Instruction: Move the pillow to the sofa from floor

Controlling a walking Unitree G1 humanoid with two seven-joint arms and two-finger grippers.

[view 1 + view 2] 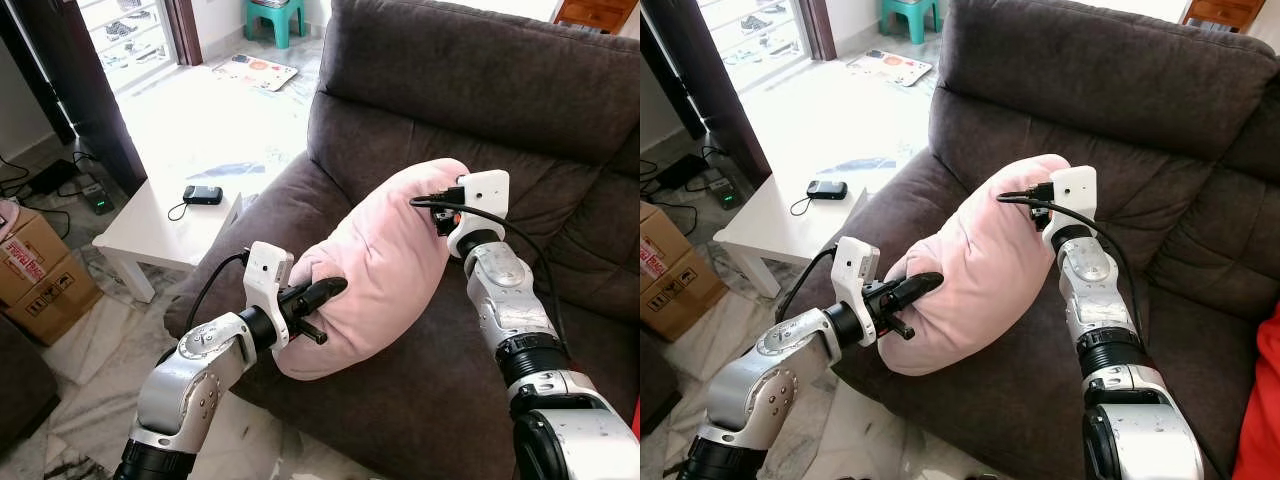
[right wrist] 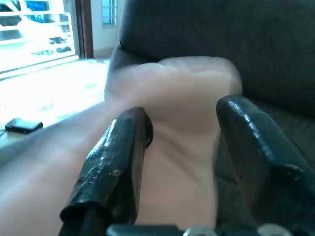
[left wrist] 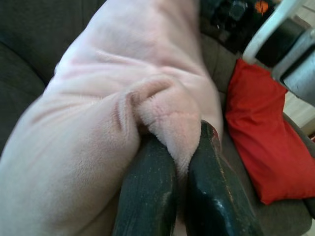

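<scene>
Dark sofa (image 1: 480, 90) seat under pink pillow (image 1: 390, 265), left pincer (image 3: 179, 187) pinching its fold, right pincer (image 2: 182, 142) spread wide.

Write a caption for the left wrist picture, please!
Left gripper pinches a fold of the pink pillow above the dark sofa, red cushion nearby.

a low white table (image 1: 150, 235) stands on a pale marbled floor (image 1: 110, 330), with a small black device (image 1: 202, 194) near its far edge. cardboard boxes (image 1: 40, 275) sit beside it, and bright daylight enters through a window (image 1: 125, 35).
</scene>
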